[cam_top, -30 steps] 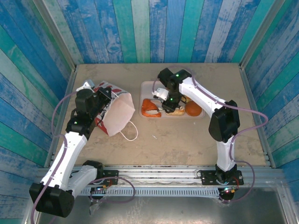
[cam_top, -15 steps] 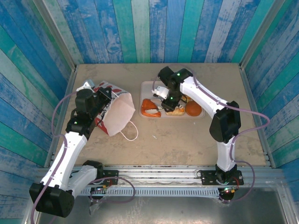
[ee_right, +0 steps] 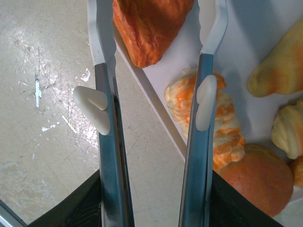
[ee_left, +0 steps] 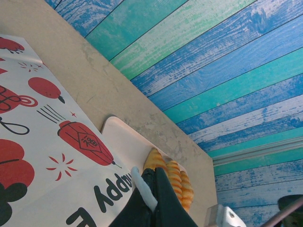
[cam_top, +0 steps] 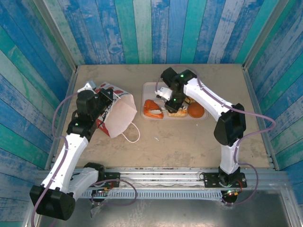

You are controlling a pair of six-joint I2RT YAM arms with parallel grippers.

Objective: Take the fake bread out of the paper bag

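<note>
Right gripper (ee_right: 156, 9) hangs open-jawed and empty above the tray (cam_top: 149, 87) at centre of the top view, where the fake bread (cam_top: 196, 110) lies; left gripper (ee_left: 150, 189) is clamped on the paper bag (cam_top: 120, 111) at centre left.
Judged risks: a left-arm tug could crumple or drag the bag; the right fingers (ee_right: 106, 156) straddle the tray's rim and, lowered, could tip it or knock off the orange-red pastry (ee_right: 149, 28). Hidden: the bag's depths, so bread left inside cannot be told; the right fingertips, cut off at the wrist view's top edge.
</note>
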